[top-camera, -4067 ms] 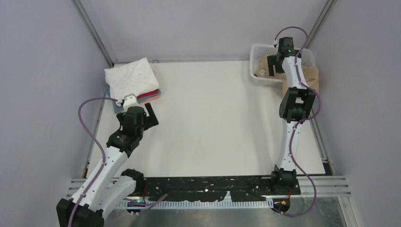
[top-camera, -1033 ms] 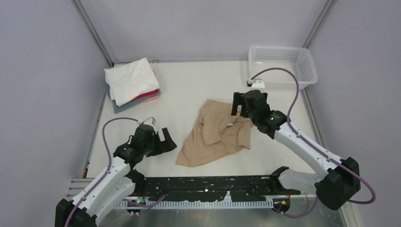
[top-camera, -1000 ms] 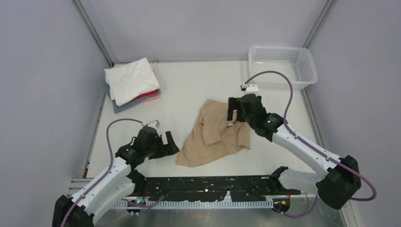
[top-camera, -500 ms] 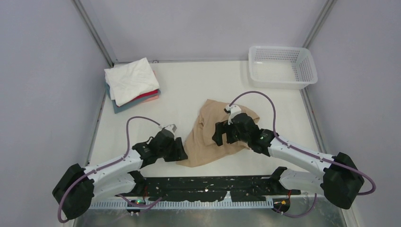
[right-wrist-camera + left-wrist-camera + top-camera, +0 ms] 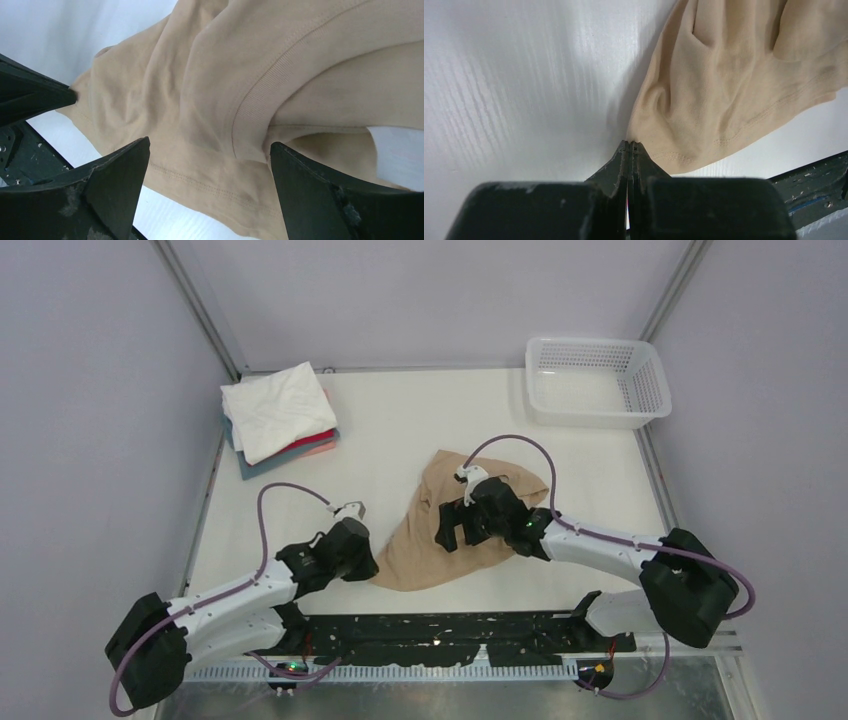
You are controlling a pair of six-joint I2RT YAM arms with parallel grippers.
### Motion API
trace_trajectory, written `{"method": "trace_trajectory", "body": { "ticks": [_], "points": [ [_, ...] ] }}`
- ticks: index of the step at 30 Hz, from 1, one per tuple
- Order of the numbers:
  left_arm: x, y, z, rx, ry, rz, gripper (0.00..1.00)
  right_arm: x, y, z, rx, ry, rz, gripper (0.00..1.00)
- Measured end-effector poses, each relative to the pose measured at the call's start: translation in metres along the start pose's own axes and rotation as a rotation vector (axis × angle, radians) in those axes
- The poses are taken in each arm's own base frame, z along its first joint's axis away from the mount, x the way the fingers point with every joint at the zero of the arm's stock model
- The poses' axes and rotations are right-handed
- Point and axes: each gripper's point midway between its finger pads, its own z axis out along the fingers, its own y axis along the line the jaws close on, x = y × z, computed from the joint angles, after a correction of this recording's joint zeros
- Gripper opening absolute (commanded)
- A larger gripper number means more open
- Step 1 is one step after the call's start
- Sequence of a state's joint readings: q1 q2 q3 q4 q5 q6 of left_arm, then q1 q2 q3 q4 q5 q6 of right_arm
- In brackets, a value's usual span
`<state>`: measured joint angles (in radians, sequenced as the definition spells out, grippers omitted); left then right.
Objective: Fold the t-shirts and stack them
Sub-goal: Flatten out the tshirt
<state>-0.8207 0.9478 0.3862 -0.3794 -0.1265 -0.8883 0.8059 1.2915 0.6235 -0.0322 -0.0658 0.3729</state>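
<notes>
right, starting at my left gripper (image 5: 630,145): its two fingers are pressed together with no gap between them, tips low on the white tabletop (image 5: 420,420) and touching the near left corner of the hem of the one plain tan short-sleeved cotton t-shirt (image 5: 714,75). i cannot tell whether any cloth is actually caught between the tips. the cloth bunches into a soft fold just above them.

my right gripper (image 5: 209,145) stands wide apart, one dark finger on each side of the view, hovering over the middle of that same tan shirt with nothing between the fingers. from overhead it sits above the shirt's centre (image 5: 455,530), while the left gripper (image 5: 365,565) lies at the shirt's near left edge.

the tan shirt (image 5: 420,555) is crumpled and unfolded, spread on the table between the two arms, nearer the front edge than the back.

one stack of folded shirts sits at the far left corner. by colour i count four layers: a white cotton one (image 5: 275,410) on top, a red one (image 5: 318,440) under it, then a grey-blue one (image 5: 255,465), and a salmon-pink one at the bottom.

one white plastic mesh basket (image 5: 598,342) stands at the far right corner, well apart from the shirt.
</notes>
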Motion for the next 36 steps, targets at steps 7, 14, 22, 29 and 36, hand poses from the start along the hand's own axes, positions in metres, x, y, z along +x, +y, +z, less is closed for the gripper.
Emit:
{"method": "trace_trajectory", "body": {
  "ticks": [7, 14, 22, 29, 36],
  "points": [
    [-0.002, 0.007, -0.002, -0.013, -0.030, -0.001, 0.00, 0.001, 0.015, 0.020, -0.059, 0.028, -0.008, 0.91],
    [0.003, 0.011, 0.002, -0.032, -0.012, 0.003, 0.00, 0.004, 0.020, 0.028, -0.048, 0.028, -0.004, 0.53],
    [-0.003, 0.021, 0.003, -0.094, -0.041, 0.002, 0.00, -0.006, -0.014, 0.037, 0.170, -0.022, 0.035, 0.06],
    [-0.044, 0.037, -0.022, -0.239, -0.211, -0.040, 0.00, -0.032, -0.038, 0.006, 0.346, -0.114, 0.022, 0.06],
    [-0.130, 0.047, -0.088, -0.410, -0.522, -0.132, 0.00, -0.136, -0.064, -0.092, 0.499, -0.397, 0.049, 0.06]
  ]
}}
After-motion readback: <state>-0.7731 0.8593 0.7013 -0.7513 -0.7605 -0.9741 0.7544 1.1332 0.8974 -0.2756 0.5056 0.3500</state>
